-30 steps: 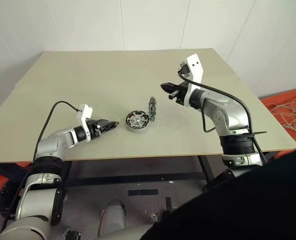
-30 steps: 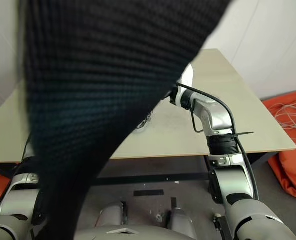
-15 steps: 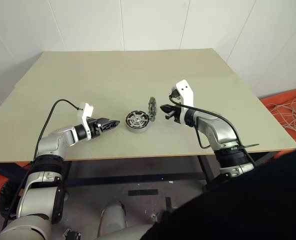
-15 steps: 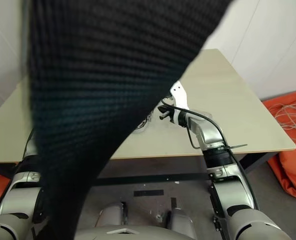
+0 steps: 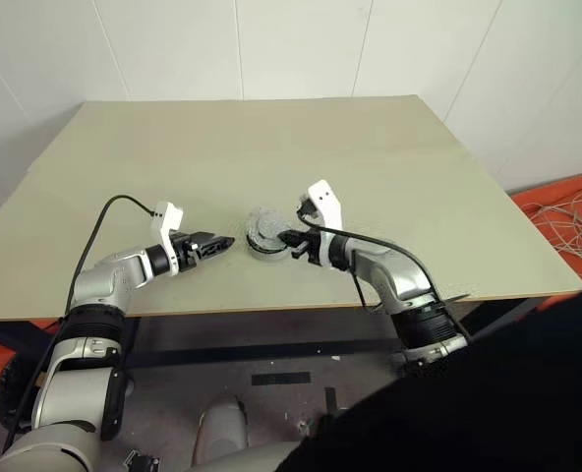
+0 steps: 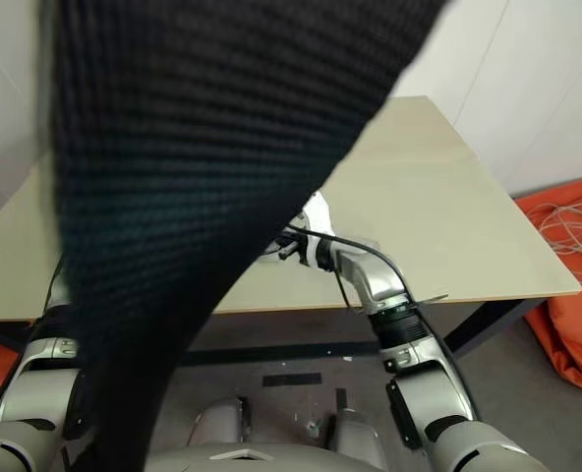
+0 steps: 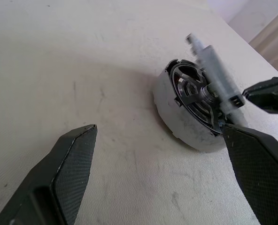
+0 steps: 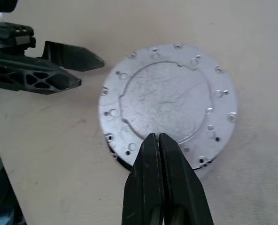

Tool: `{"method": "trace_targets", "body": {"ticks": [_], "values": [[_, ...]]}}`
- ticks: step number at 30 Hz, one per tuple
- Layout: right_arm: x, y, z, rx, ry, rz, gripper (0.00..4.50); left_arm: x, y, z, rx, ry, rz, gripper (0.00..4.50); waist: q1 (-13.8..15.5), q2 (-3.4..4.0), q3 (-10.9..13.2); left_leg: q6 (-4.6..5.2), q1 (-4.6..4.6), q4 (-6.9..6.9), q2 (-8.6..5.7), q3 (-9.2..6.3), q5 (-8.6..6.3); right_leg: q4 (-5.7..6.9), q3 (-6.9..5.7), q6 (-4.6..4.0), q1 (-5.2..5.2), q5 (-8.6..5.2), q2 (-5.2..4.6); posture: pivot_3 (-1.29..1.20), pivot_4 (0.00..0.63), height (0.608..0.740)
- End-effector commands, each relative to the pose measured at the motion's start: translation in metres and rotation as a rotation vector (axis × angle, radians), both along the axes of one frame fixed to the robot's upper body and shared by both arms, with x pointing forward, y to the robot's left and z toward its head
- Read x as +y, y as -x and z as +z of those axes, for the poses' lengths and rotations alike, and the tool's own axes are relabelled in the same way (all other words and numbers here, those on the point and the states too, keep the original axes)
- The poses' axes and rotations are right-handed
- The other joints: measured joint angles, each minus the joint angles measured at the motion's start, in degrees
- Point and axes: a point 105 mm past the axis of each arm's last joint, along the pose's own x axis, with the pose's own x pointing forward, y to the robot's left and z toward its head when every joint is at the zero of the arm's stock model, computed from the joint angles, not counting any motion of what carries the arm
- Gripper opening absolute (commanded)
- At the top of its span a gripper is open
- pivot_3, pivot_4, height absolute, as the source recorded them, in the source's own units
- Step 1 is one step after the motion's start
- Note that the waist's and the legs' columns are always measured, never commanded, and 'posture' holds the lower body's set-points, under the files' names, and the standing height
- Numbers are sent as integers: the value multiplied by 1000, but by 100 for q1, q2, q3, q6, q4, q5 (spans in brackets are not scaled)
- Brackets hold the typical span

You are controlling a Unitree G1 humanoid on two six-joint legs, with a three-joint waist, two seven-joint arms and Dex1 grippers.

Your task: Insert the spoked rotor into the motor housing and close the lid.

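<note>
Lid (image 8: 167, 101) silver face up over motor housing (image 7: 176, 117) on surface (image 5: 173, 157), right fingers (image 8: 160, 154) clenched at its six o'clock edge, left fingers (image 7: 73, 164) released at nine o'clock.

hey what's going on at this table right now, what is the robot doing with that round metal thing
The robot is assembling a small motor on the table. The lid, silver face up, lies tilted over the motor housing, not yet flat. The right gripper, shut, has its tips at the lid's edge, apparently to push it closed. The left gripper hangs open beside the housing, holding nothing.
</note>
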Motion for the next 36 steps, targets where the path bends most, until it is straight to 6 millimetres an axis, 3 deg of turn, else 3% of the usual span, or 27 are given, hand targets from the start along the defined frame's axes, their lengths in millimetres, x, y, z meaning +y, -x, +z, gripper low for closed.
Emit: {"method": "trace_targets", "body": {"ticks": [1,8,13,20,26,36], "values": [[6,-2,10,-37,-20,16,12,4,-3,16,-59,-8,2,4500,-2,0,0,0,0,0,0,0,0,0,0,0,1,0,0,0,0,740],[3,-8,0,-21,-2,-9,12,2,1,24,-77,1,-32,4500,-2,0,0,-1,1,0,0,-1,1,0,0,0,2,0,0,0,0,740],[1,-9,4,-36,-10,-8,12,-1,2,33,-101,16,-59,4500,-4,0,0,0,2,0,0,0,0,1,0,0,2,0,0,0,0,740],[-8,-20,44,-141,-91,-18,12,-9,3,47,-215,-1,-111,4500,-2,0,0,0,1,0,0,0,0,1,0,0,2,0,0,0,0,740],[-2,-23,78,-185,-223,-4,12,-14,5,58,-365,12,-145,4500,-3,0,0,-2,0,-3,1,2,1,-1,0,0,-1,0,1,0,0,740],[3,-27,34,-74,-183,-26,12,-11,7,51,-456,53,-141,4500,2,0,0,-2,0,-1,0,6,1,0,0,0,-1,0,0,0,0,740]]}}
